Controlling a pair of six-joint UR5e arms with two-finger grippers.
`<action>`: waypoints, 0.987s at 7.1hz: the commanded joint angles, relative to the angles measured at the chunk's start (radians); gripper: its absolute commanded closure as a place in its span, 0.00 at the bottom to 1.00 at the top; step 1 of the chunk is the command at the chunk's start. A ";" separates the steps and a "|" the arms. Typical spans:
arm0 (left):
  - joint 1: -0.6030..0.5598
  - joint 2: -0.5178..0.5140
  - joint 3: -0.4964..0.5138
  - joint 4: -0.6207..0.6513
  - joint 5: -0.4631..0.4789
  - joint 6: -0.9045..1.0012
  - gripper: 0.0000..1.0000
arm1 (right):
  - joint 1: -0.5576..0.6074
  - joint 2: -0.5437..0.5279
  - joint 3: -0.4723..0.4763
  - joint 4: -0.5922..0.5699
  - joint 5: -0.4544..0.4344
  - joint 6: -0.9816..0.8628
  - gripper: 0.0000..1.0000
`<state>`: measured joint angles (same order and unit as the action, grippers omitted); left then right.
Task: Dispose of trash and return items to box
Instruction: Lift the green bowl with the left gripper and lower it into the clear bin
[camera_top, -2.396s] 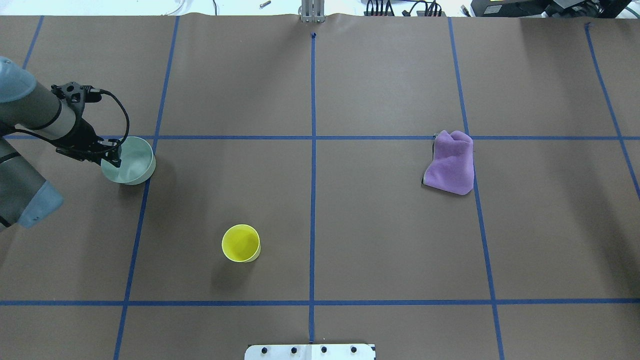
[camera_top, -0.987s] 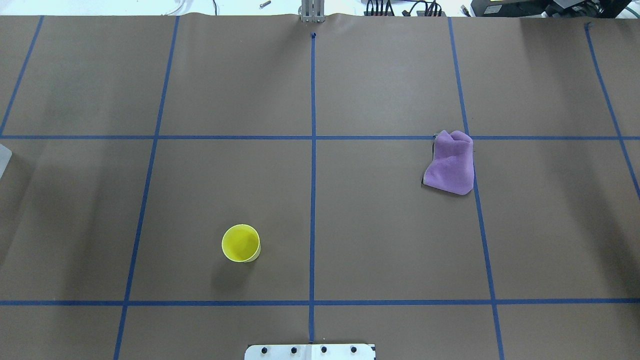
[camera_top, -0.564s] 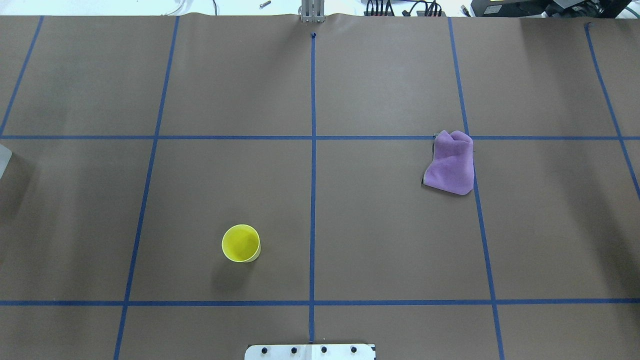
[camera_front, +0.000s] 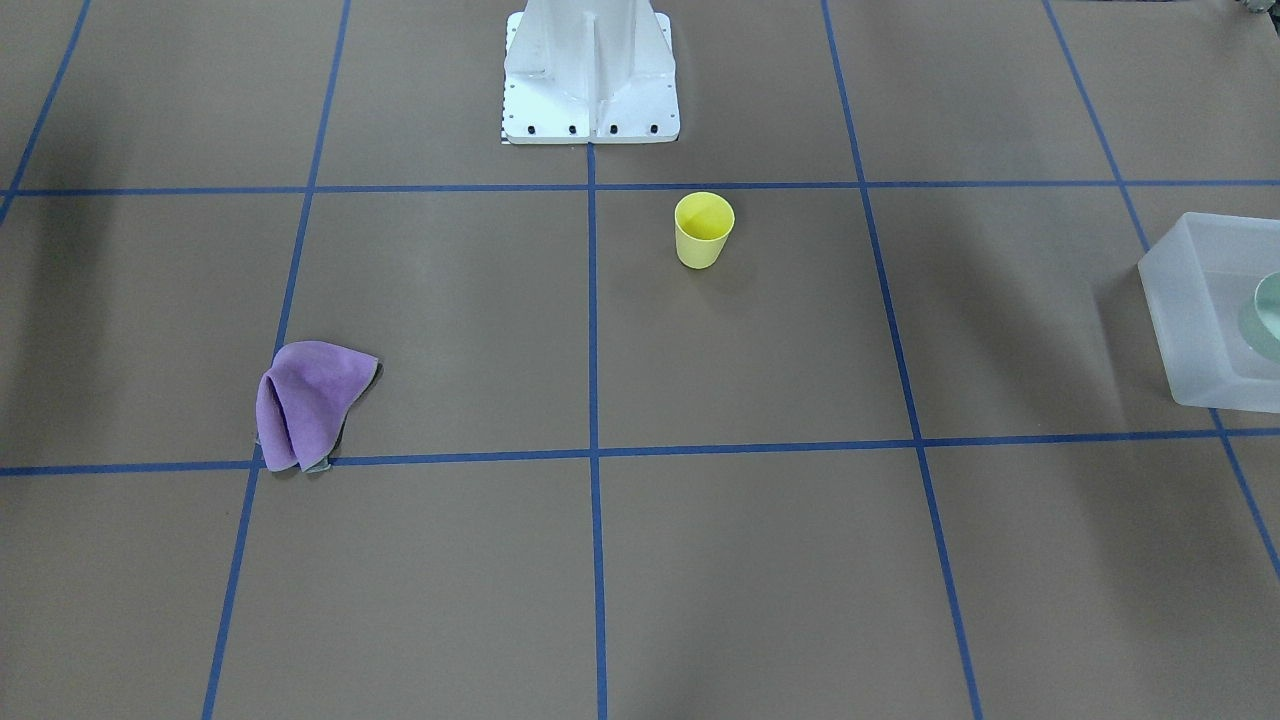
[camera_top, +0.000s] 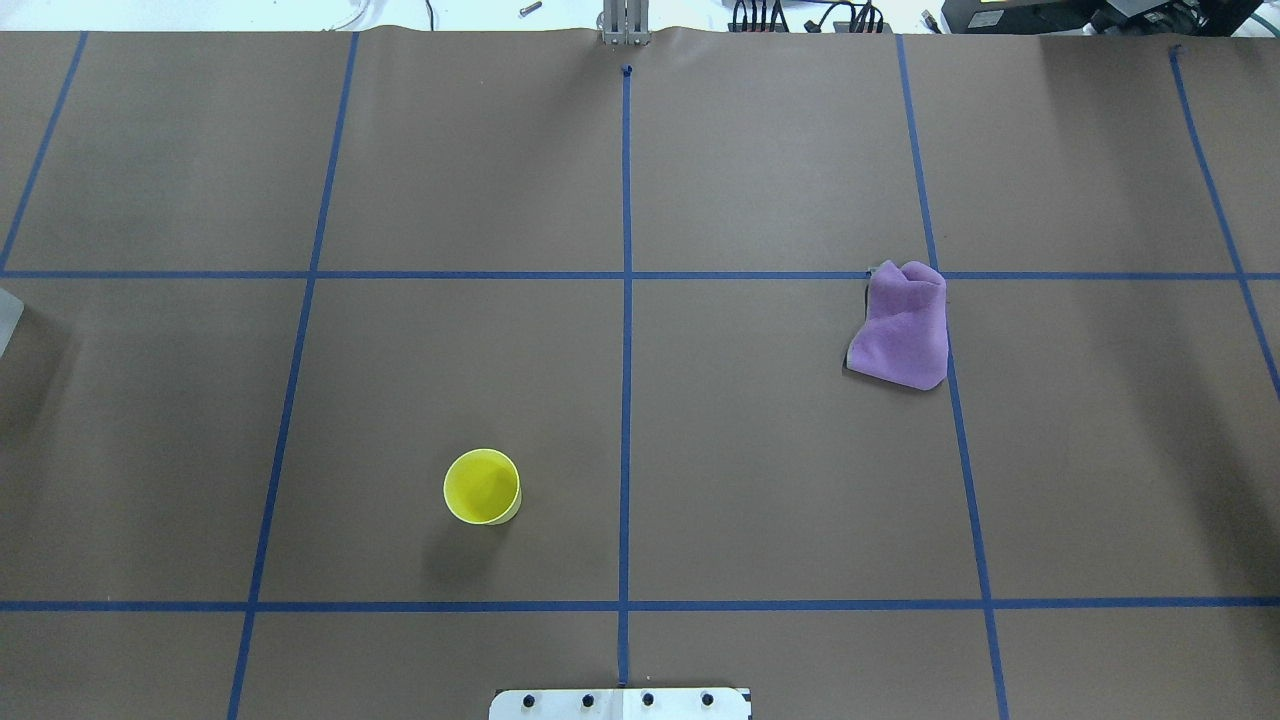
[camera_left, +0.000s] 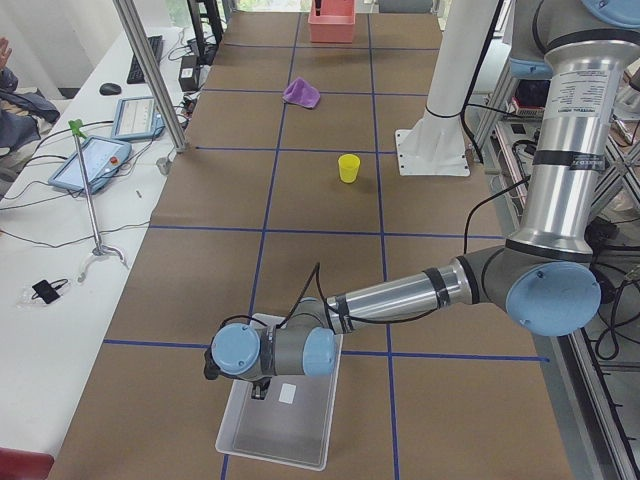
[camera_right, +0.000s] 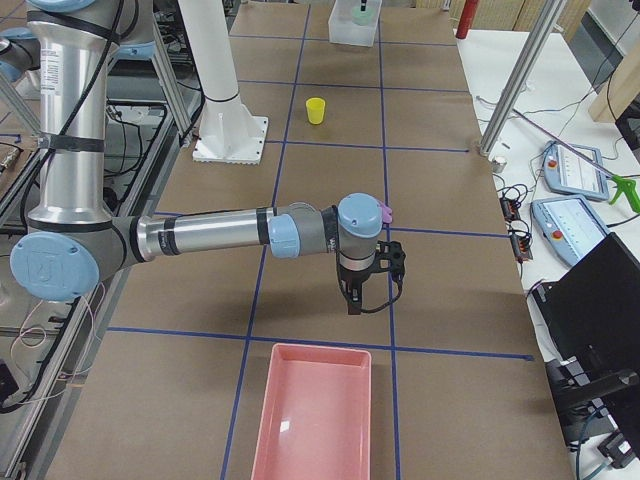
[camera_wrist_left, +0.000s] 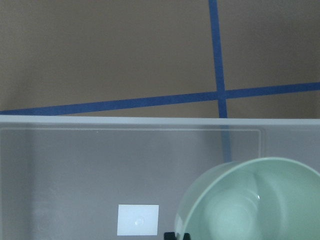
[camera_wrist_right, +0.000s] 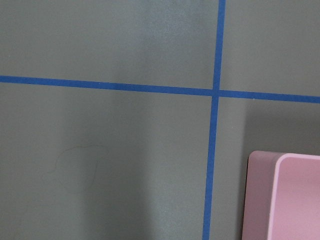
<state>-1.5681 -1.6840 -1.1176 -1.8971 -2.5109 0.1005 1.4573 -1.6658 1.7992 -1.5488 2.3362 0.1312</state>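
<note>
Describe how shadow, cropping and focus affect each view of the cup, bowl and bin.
Overhead exterior: the yellow cup is sharp, its soft shadow falling lower left; the bin is only a sliver at the left edge. Exterior front-facing: the right edge crops bin and bowl. Left wrist-mounted: the bowl fills the lower right corner, cropped, with a tiny glint.

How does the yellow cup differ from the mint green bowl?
The cup is bright yellow; the bowl is pale mint green. The cup is narrow and taller than wide; the bowl is broader. The cup stands alone on the table; the bowl is within the frosted box's walls. Both are round, open-topped and look empty.
</note>
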 joint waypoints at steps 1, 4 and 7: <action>0.037 -0.005 0.100 -0.176 0.001 -0.109 1.00 | -0.003 0.001 -0.001 -0.001 0.000 0.001 0.00; 0.056 -0.006 0.113 -0.184 0.001 -0.110 0.98 | -0.006 0.000 0.000 0.001 0.002 -0.001 0.00; 0.059 -0.036 0.078 -0.160 -0.009 -0.111 0.03 | -0.008 0.001 -0.003 -0.001 0.000 0.002 0.00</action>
<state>-1.5103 -1.7125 -1.0204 -2.0689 -2.5170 -0.0112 1.4499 -1.6646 1.7976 -1.5492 2.3364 0.1310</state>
